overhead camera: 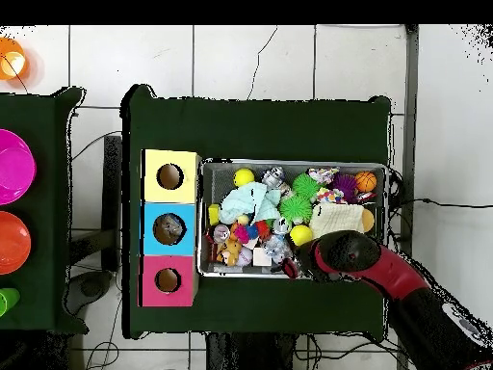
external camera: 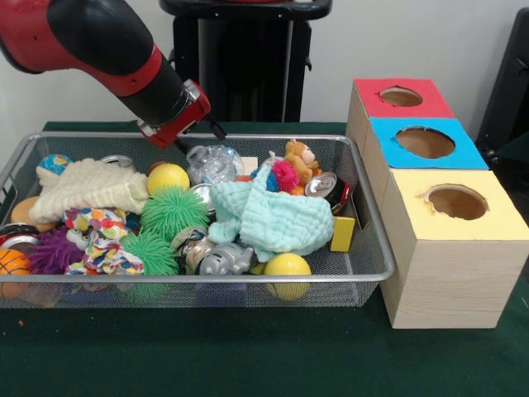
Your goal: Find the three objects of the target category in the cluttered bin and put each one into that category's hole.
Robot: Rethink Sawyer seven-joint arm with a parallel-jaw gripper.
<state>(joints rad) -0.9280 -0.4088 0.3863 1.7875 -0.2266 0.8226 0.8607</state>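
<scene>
The silver wire-mesh basket (external camera: 364, 217) is full of toys; it also shows in the overhead view (overhead camera: 289, 163). One crushed clear plastic bottle (external camera: 213, 162) lies at the basket's far side, beside a yellow ball; overhead it shows near the bottom rim (overhead camera: 273, 251). My gripper (external camera: 185, 147) hangs at the far rim, just left of that bottle, its black fingertips showing below the wrist; overhead only the arm's end (overhead camera: 304, 263) shows. The blue-topped hole (external camera: 425, 142) is in the middle box; overhead (overhead camera: 170, 228) something greyish shows inside it. No other bottles show.
The red-topped hole (external camera: 401, 96) and the yellow-topped hole (external camera: 456, 201) flank the blue one. The basket holds a mint cloth (external camera: 277, 217), a cream cloth (external camera: 87, 188), green spiky balls (external camera: 172, 212), crushed cans (external camera: 324, 184) and a silver toy animal (external camera: 223, 261). Coloured bowls (overhead camera: 10, 169) stand aside.
</scene>
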